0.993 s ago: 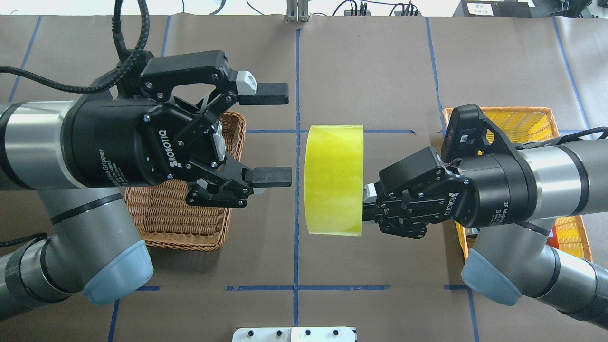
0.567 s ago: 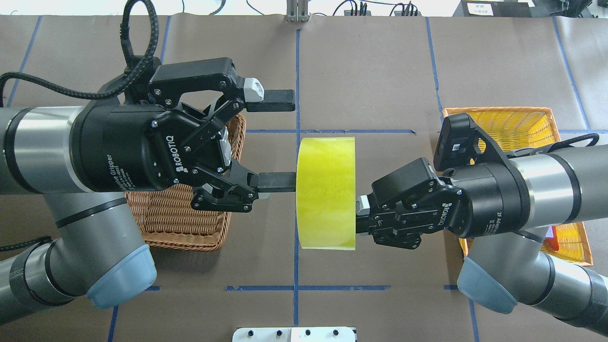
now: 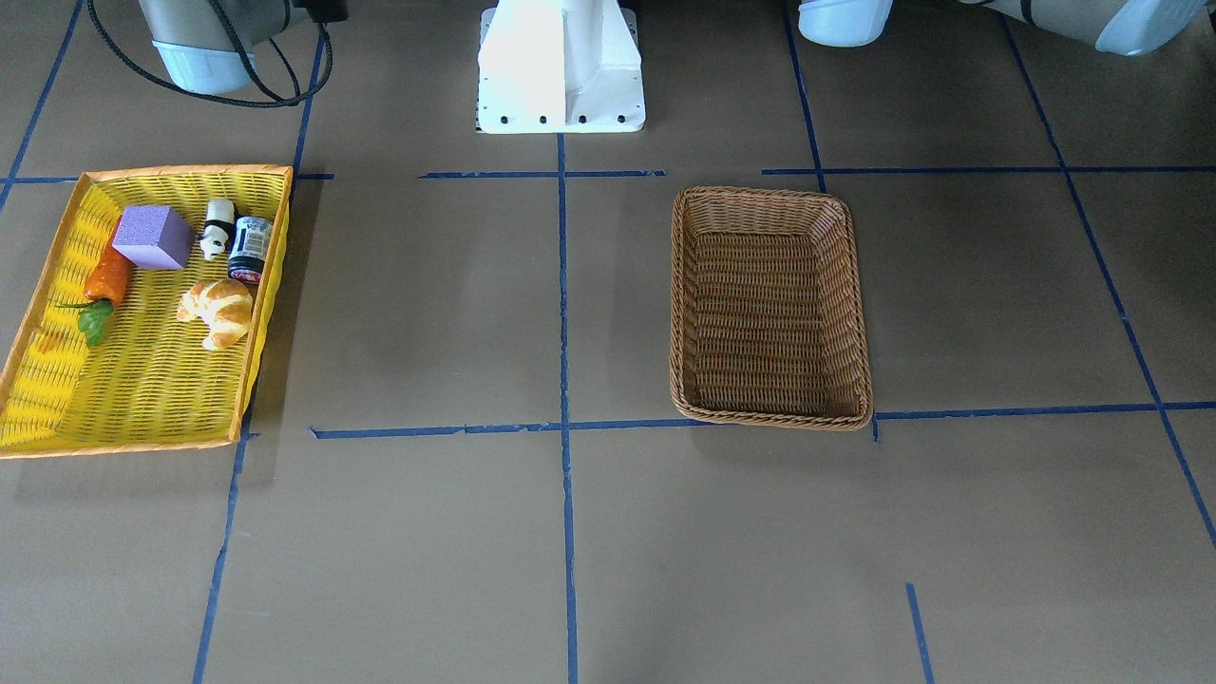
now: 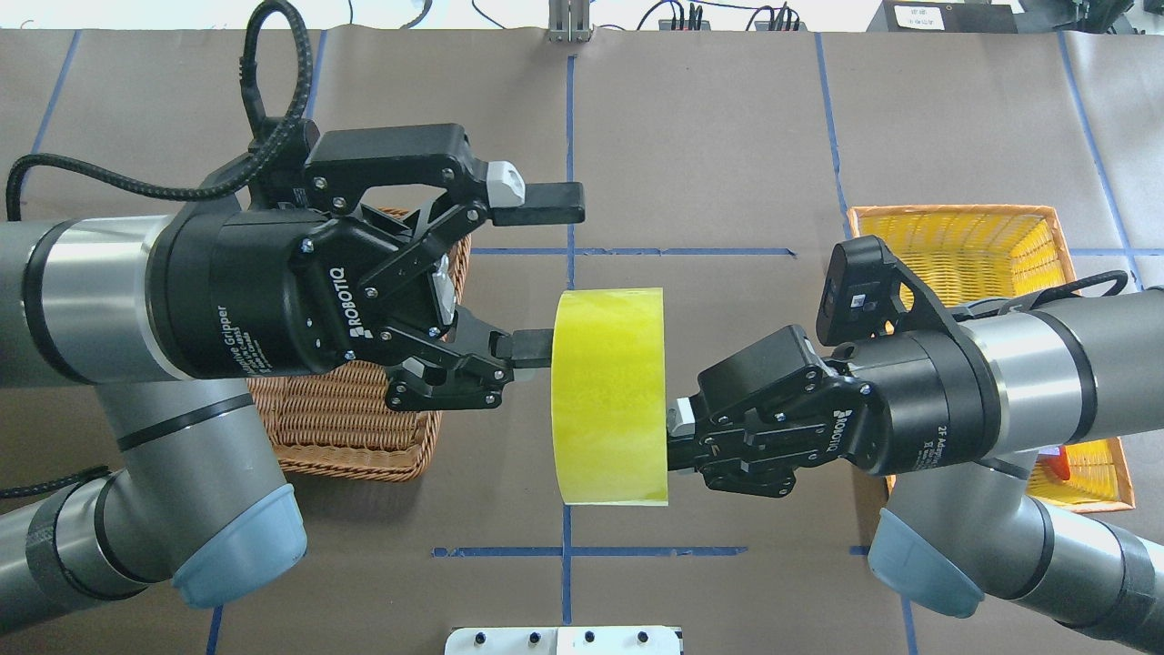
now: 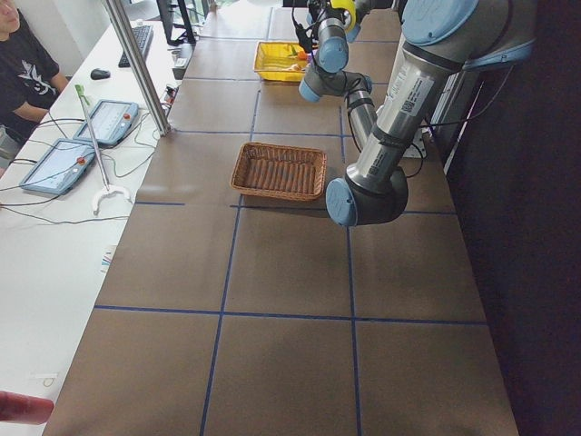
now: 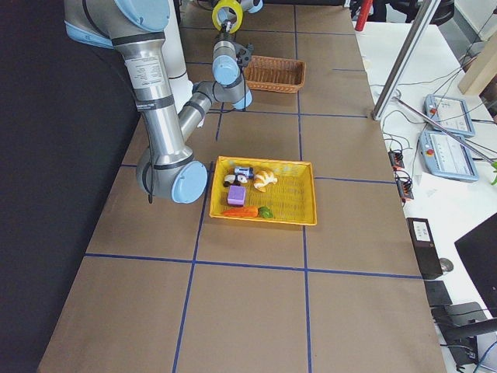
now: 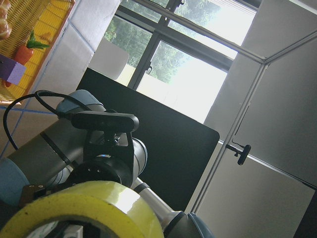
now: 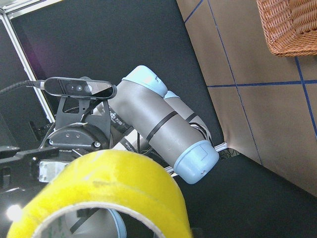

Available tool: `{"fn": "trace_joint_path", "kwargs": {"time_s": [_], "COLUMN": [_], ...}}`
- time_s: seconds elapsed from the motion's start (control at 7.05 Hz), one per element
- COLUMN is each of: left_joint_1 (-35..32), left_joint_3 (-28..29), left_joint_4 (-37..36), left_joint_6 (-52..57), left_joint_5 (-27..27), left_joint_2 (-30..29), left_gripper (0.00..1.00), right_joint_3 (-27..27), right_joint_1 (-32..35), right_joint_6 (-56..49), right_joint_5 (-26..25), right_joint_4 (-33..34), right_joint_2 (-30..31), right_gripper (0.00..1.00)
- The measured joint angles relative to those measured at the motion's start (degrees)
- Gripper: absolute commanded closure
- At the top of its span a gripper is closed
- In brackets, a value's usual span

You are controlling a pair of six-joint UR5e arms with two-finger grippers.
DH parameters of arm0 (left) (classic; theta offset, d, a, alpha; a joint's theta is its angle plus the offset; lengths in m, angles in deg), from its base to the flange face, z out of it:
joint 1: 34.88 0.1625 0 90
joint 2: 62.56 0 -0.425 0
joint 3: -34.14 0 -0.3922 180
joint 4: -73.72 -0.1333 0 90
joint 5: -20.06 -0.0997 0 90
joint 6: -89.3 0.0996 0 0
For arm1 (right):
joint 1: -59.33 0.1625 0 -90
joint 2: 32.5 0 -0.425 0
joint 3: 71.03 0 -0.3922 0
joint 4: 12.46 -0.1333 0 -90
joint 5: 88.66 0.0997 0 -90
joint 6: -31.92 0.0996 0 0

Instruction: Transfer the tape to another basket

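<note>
The yellow-green tape [image 4: 607, 396] hangs in the air over the table's middle, its axis pointing left to right. My right gripper [image 4: 675, 437] is shut on its right-hand wall. My left gripper [image 4: 553, 275] is open at the roll's left side. Its lower finger [image 4: 530, 348] reaches into the roll's hole from the left and its upper finger [image 4: 544, 202] stands beyond the roll's far rim, apart from it. The tape fills the bottom of the left wrist view [image 7: 94, 203] and of the right wrist view [image 8: 114, 183]. The brown wicker basket [image 3: 769, 304] sits empty, partly under my left arm [image 4: 346, 437].
The yellow orange-rimmed tray [image 3: 142, 389] [image 4: 955, 238] holds a purple block [image 3: 152, 237], a carrot [image 3: 106, 281], a croissant [image 3: 218, 310], a panda figure [image 3: 218, 228] and a small jar [image 3: 251, 249]. It lies under my right arm. Blue tape lines cross the brown table.
My right gripper has carried the tape to the left and nearer the robot. My left gripper has moved right; its lower finger now reaches into the roll's hole from the left.
</note>
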Motion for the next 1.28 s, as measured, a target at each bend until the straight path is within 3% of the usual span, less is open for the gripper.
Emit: {"fn": "trace_joint_path", "kwargs": {"time_s": [0.14, 0.28, 0.43, 0.71, 1.28], "left_joint_1": [0.0, 0.0, 0.0, 0.0, -0.2], "left_joint_3": [0.0, -0.2, -0.5, -1.6, -2.6], "left_joint_4": [0.0, 0.0, 0.0, -0.3, -0.4], "left_joint_6": [0.0, 0.1, 0.1, 0.2, 0.3], "left_joint_5": [0.0, 0.0, 0.0, 0.0, -0.1], "left_joint_2": [0.1, 0.3, 0.6, 0.8, 1.4], "left_gripper": [0.96, 1.0, 1.0, 1.0, 1.0], "right_joint_3": [0.0, 0.0, 0.2, 1.1, 2.3], "right_joint_1": [0.0, 0.0, -0.2, -0.6, 0.1], "right_joint_6": [0.0, -0.1, -0.1, -0.4, -1.2], "right_joint_5": [-0.1, -0.1, -0.3, -0.4, 0.4], "right_joint_4": [0.0, 0.0, 0.1, 0.5, 0.4], "right_joint_2": [0.0, 0.0, -0.2, -0.7, -0.6], "right_gripper": [0.75, 0.27, 0.23, 0.01, 0.0]}}
